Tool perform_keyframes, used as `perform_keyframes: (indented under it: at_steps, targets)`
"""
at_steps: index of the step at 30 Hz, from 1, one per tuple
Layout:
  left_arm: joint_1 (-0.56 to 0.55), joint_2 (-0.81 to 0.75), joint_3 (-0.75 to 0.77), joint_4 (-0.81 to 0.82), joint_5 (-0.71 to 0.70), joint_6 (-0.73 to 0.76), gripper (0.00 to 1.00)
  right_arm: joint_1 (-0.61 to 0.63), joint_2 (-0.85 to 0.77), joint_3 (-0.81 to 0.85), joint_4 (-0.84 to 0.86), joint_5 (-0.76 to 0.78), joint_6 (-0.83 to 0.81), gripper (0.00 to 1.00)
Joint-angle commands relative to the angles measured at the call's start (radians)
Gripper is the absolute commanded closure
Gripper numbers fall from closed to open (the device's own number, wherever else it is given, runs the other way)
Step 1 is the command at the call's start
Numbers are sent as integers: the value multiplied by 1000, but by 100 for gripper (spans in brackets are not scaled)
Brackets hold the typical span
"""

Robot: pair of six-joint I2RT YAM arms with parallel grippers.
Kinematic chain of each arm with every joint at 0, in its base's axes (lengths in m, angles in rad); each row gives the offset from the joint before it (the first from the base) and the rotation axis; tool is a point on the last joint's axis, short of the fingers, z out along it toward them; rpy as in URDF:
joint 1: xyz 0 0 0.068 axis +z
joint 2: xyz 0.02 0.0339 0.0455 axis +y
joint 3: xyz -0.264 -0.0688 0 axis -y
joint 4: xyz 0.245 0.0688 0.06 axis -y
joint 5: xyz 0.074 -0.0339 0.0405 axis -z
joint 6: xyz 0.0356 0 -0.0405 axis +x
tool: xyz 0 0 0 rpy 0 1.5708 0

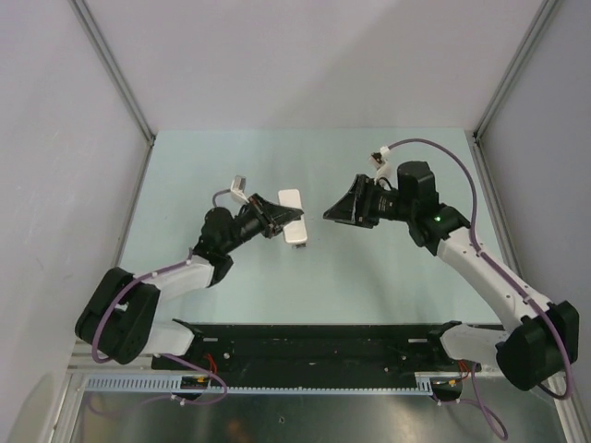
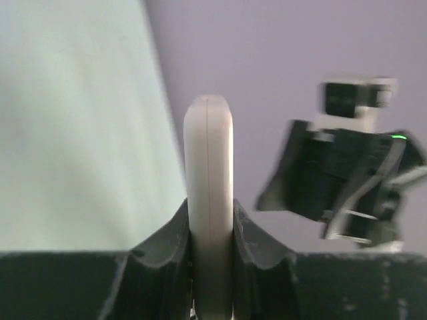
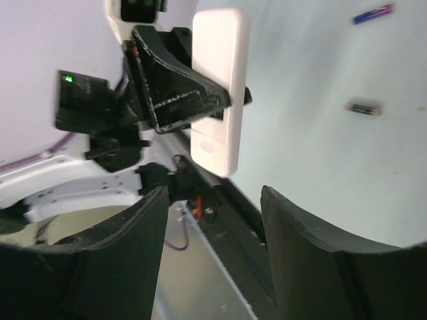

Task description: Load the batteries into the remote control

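Pale green tabletop (image 1: pixel 388 277), closed in by plain grey walls (image 1: pixel 323 65).

- A small flat white rectangular remote control (image 1: pixel 291 199) is held off the surface near mid-table. It is clenched across its middle by the left gripper (image 1: pixel 284 220), one finger on each broad face. From the left wrist the remote control (image 2: pixel 209 173) is seen edge-on, a seam running down its narrow side.
- The right gripper (image 1: pixel 331 214) is stationed just to the right of the remote, not touching it. In its own view the right gripper (image 3: pixel 213 193) is seen with jaws parted and nothing between them.
- Two batteries are noted lying on the table well beyond the remote: a thin blue cylinder with a red end (image 3: pixel 372 13) and a thin dark grey cylinder (image 3: pixel 363 107). The others are not seen.

Step, as judged: the remote is being presented to the right gripper, and no battery is yet taken up. A small outlined panel (image 3: pixel 207 143) near one end is taken for the battery cover; whether it is shut cannot be told. The next move calls for the remote to be grasped by the free right gripper, then let go by the left gripper.

Orientation: the long axis runs far-to-near in the top view, slightly slanted. The plain white back is turned toward the right gripper, and the keypad is not seen.
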State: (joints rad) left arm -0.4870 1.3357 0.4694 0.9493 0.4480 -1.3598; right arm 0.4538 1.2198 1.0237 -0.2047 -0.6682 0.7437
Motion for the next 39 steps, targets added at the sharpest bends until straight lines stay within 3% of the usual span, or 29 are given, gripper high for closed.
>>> perform_keyframes:
  at_steps: [1, 2, 3, 6, 11, 18, 24, 32, 39]
  targets:
    - [11, -16, 179, -508, -75, 364, 100, 2, -31, 35, -249, 273, -174, 39]
    - [-1, -7, 219, -611, -136, 493, 100, 9, -31, 35, -271, 309, -190, 39]
    - [-8, 3, 315, -840, -199, 542, 100, 17, -35, 35, -303, 346, -204, 39]
    - [-28, 57, 458, -1114, -398, 671, 100, 48, -46, 35, -340, 471, -242, 40]
    - [-30, 88, 549, -1305, -742, 807, 100, 88, -57, 35, -364, 608, -282, 40]
    - [-19, 235, 652, -1467, -1031, 949, 100, 131, -55, 35, -381, 713, -313, 40]
    - [-12, 476, 802, -1525, -1111, 1022, 100, 138, -77, 35, -377, 711, -308, 40]
    - [-13, 674, 930, -1535, -1054, 1030, 99, 137, -100, 35, -395, 731, -314, 39]
    - [-30, 706, 968, -1534, -993, 1024, 82, 134, -97, 35, -389, 726, -317, 39]
